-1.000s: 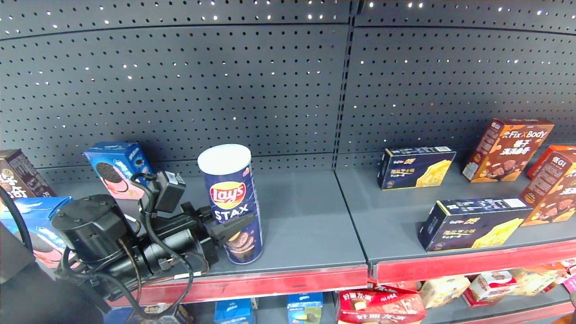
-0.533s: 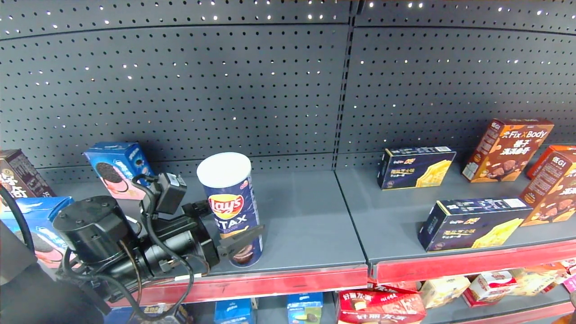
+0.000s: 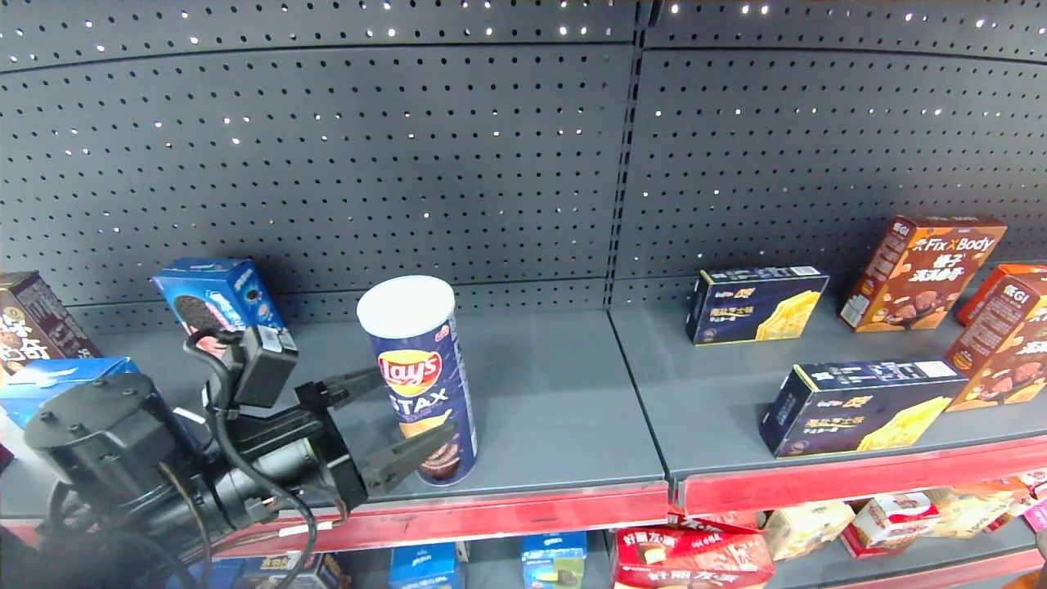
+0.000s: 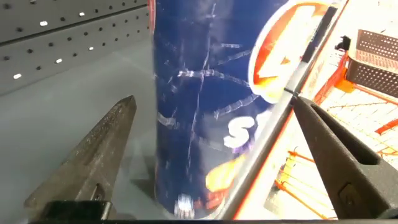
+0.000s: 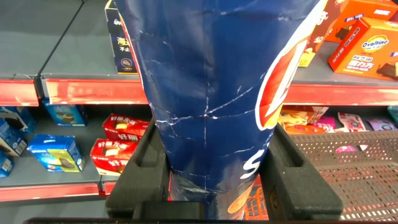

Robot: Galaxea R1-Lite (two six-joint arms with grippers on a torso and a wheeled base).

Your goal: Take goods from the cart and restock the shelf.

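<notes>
Standing upright near the front edge of the grey shelf point(image 3: 556, 409), the chip can point(image 3: 421, 384) is in the left bay, white lid up, with bare shelf to its right. You have the left gripper point(image 3: 415, 401) level with the can's lower half, its two fingers spread wide with the can between them. In the left wrist view the chip can point(image 4: 199, 124) rises between the fingers point(image 4: 99, 155) of the left gripper point(image 4: 212, 106). One finger is plainly apart from the can; you cannot tell whether the other tip touches it. Your right gripper point(image 5: 217, 171) is clamped on a second chip can point(image 5: 211, 93), its black pads point(image 5: 146, 162) pressed against both sides of the blue tube. Below and beyond that can you can see lower shelves and the cart's mesh basket point(image 5: 354, 155). Behind the left gripper, against the perforated back panel point(image 3: 409, 164), a blue cookie box point(image 3: 217, 298) stands. In the right bay two dark blue boxes point(image 3: 757, 304) point(image 3: 859, 407) lie well apart from the chip can, with brown boxes point(image 3: 924, 270) farther right.
</notes>
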